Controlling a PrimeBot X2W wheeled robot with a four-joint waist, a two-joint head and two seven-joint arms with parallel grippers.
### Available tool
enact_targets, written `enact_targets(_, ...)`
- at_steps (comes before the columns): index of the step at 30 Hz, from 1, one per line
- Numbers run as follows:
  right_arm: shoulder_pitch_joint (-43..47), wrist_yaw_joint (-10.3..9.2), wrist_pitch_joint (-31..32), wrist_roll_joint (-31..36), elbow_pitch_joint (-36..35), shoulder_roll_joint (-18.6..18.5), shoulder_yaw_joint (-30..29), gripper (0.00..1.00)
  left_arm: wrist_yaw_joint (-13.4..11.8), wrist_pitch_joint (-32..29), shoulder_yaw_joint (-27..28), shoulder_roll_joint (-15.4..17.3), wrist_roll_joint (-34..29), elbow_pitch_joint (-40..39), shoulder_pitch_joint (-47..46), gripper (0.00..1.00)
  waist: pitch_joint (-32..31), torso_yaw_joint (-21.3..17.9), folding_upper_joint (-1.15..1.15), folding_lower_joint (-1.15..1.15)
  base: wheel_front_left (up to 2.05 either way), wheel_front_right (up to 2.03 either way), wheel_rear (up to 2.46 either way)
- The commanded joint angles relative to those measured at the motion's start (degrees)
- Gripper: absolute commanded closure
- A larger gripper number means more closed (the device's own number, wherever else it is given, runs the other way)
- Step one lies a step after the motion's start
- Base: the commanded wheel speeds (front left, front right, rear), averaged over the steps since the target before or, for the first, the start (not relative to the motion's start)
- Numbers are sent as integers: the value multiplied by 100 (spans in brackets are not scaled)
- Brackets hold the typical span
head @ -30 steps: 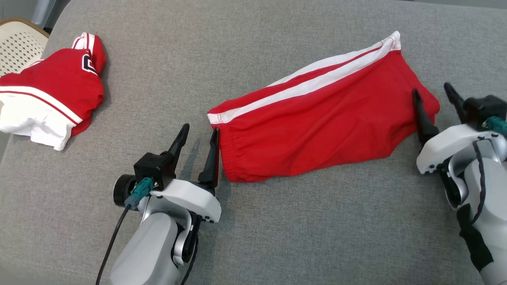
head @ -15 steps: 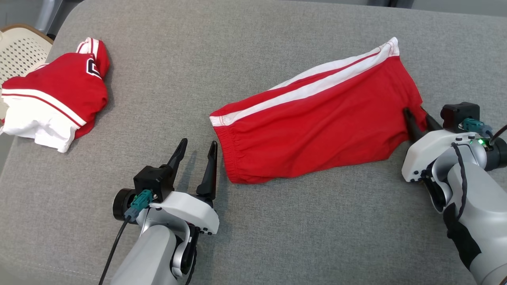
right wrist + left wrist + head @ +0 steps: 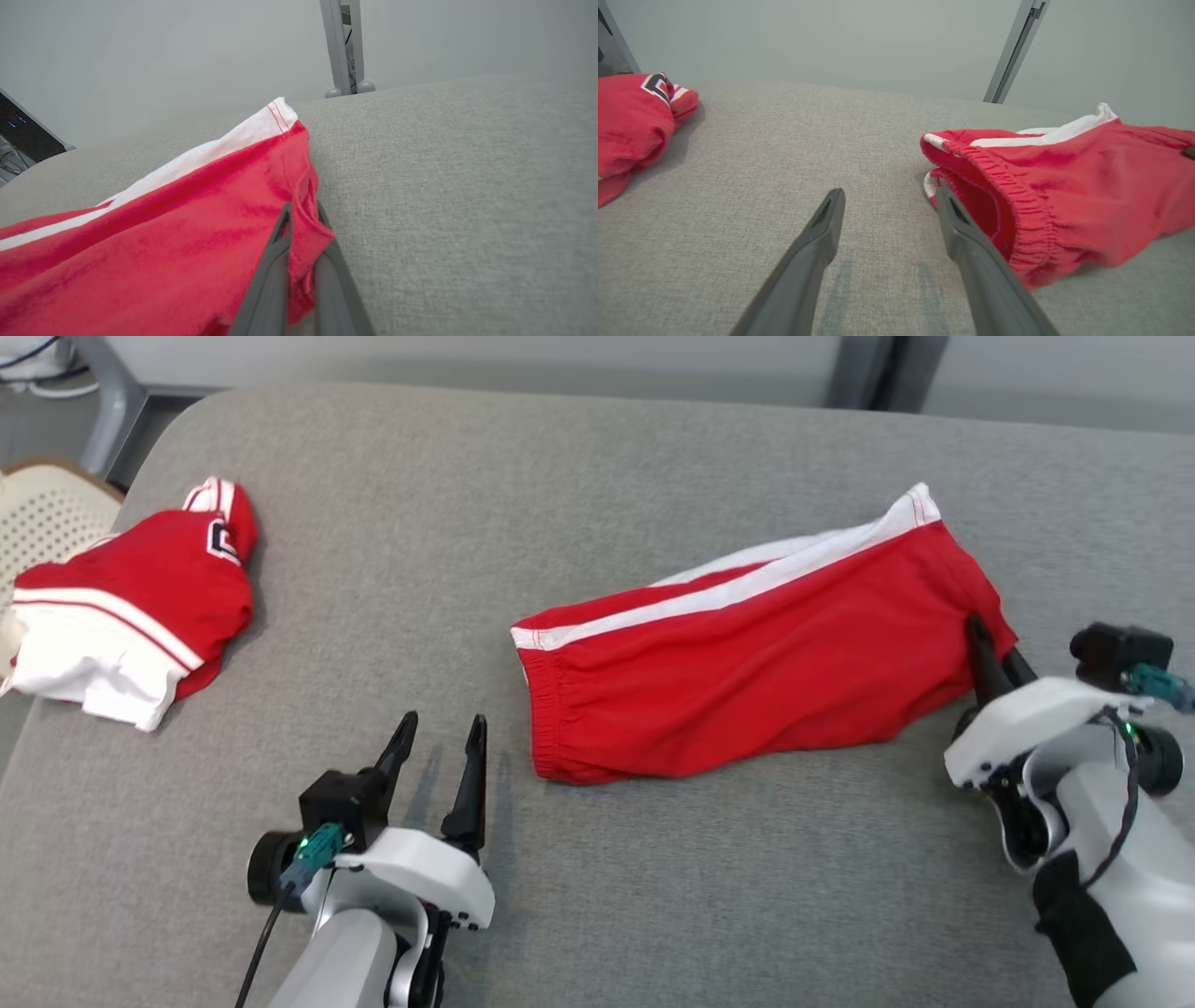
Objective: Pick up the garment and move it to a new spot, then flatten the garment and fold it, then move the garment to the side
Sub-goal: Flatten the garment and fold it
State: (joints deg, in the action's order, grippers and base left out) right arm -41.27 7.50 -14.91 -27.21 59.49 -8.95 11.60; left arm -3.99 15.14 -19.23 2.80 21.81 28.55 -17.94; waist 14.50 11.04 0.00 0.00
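Observation:
The garment [image 3: 747, 681] is a pair of red shorts with white side stripes, lying across the grey cushion with its elastic waistband toward my left. My right gripper [image 3: 991, 649] is shut on the garment's right hem; in the right wrist view red cloth [image 3: 299, 233] is pinched between its two fingers [image 3: 271, 275]. My left gripper [image 3: 439, 747] stands open just left of the waistband [image 3: 1008, 200], apart from it, nothing between its fingers [image 3: 817, 242].
A second red and white garment [image 3: 131, 588] lies crumpled at the cushion's far left edge, next to a cream perforated chair [image 3: 47, 513]. Grey metal posts [image 3: 343, 51] stand behind the cushion. Bare grey fabric [image 3: 420, 551] lies between the two garments.
My right gripper has closed on the shorts' right hem. The camera has tilted, shifting the whole picture downward. The left gripper stays open beside the waistband.

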Motion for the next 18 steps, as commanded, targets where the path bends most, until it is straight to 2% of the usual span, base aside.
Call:
enact_targets(1,185,-2,-34,-43,-31,-34,-30,100,39,-1,40,21,-1,15,48,0,-141,-145,0,0,0,0,0)
enact_targets(10,1048,-1,-33,-82,-580,25,-288,100,97,-1,355,23,-178,82,408,0,-498,-611,0,0,0,0,0)
enact_targets(18,1248,-1,-33,110,-948,33,-363,100,132,-1,484,25,-206,99,605,0,-622,-742,0,0,0,0,0)
